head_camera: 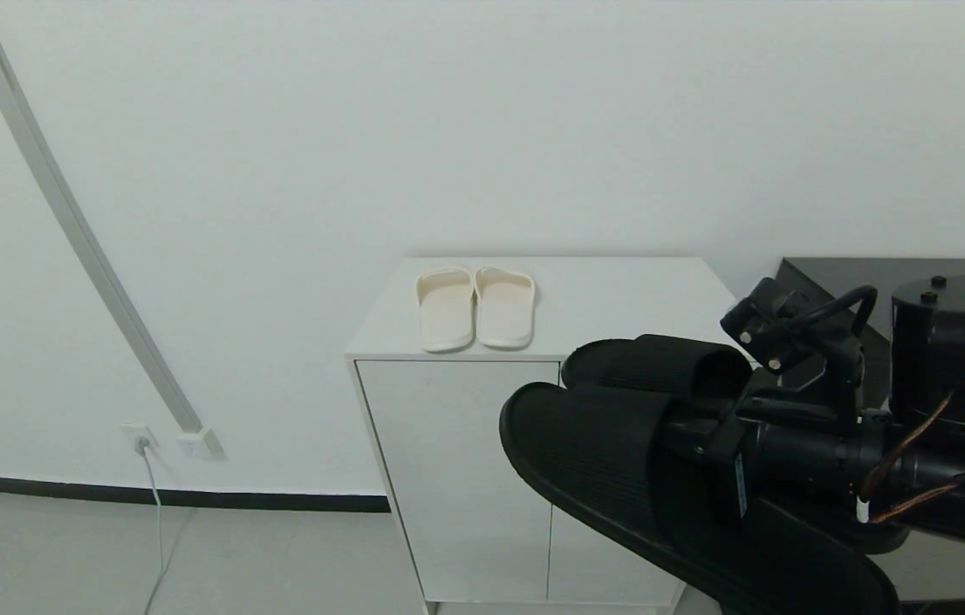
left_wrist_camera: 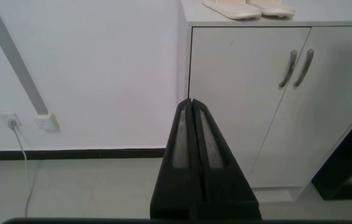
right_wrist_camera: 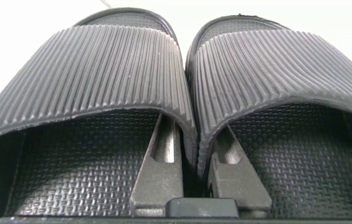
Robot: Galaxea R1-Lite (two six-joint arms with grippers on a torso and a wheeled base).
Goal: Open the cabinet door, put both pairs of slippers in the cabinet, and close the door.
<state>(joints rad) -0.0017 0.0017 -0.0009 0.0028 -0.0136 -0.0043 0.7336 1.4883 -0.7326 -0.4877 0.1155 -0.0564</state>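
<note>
A white cabinet [head_camera: 457, 461] stands against the wall with both doors closed; its two handles [left_wrist_camera: 296, 67] sit side by side at the door seam. A pair of cream slippers [head_camera: 476, 307] [left_wrist_camera: 250, 7] lies on the cabinet top near its front edge. A pair of black slippers [head_camera: 611, 436] [right_wrist_camera: 182, 81] hangs in the air in front of the cabinet's right door. My right gripper [right_wrist_camera: 194, 140] is shut on them, one finger under each strap, pinching the two inner walls together. My left gripper [left_wrist_camera: 191, 109] is shut with nothing in it, low and left of the cabinet front.
A dark piece of furniture [head_camera: 833, 273] adjoins the cabinet on the right. A wall socket with a hanging cable [head_camera: 141, 440] and a slanted grey conduit [head_camera: 73, 222] are on the left wall. Bare floor [head_camera: 192, 555] lies left of the cabinet.
</note>
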